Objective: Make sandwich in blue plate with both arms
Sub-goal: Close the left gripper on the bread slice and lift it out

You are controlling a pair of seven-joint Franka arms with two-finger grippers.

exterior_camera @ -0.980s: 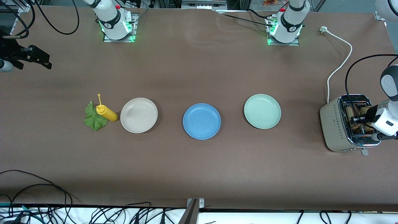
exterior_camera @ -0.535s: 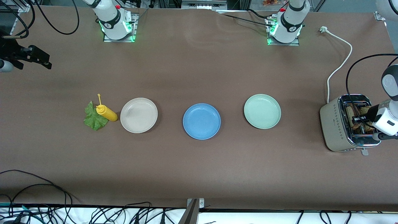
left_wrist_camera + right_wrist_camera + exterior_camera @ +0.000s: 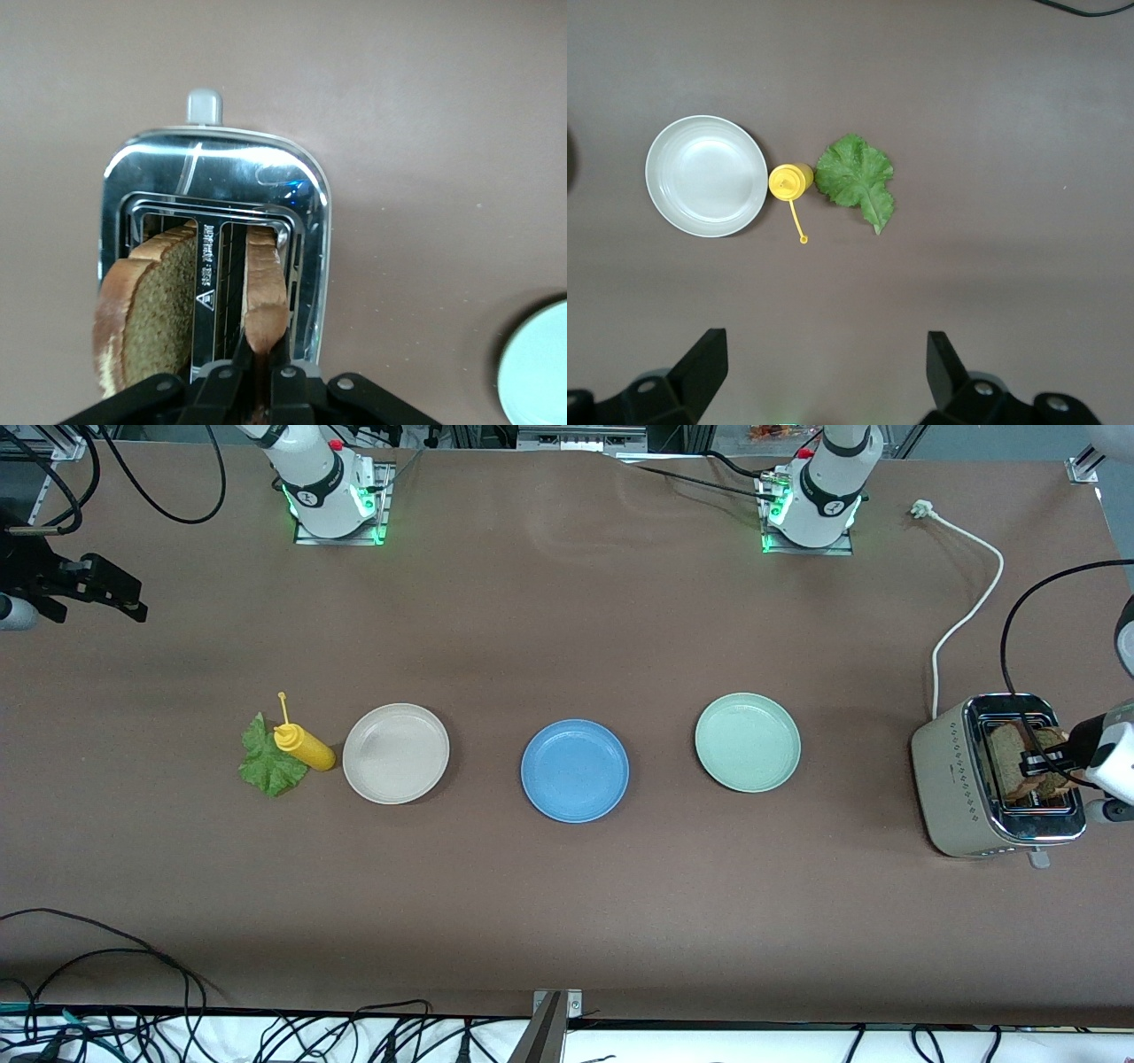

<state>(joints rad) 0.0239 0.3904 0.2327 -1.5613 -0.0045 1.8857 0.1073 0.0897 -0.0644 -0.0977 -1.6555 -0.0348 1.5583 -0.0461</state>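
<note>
We see the left claw [image 3: 258,382] over the toaster [image 3: 961,784] at the left arm's end of the surface [image 3: 567,903]. Its two fingers are squeezed tight on a slice of bread [image 3: 265,288] that stands up out of one slot. A second slice [image 3: 146,314] stands right beside the claw in the next slot, and it sticks up out of the toaster too. The right claw [image 3: 824,376] is high up over the right arm's end of the surface, and its fingers are wide apart with nothing in them. That arm waits. Down below the right claw lie the lettuce [image 3: 264,759], the yellow bottle [image 3: 304,746] touching the leaf, and the beige plate [image 3: 396,754] just beside the bottle. The blue plate [image 3: 575,771] sits in the middle of the surface, well apart from both claws. The green plate [image 3: 748,742] sits between the blue plate and the toaster, closer to the left claw.
</note>
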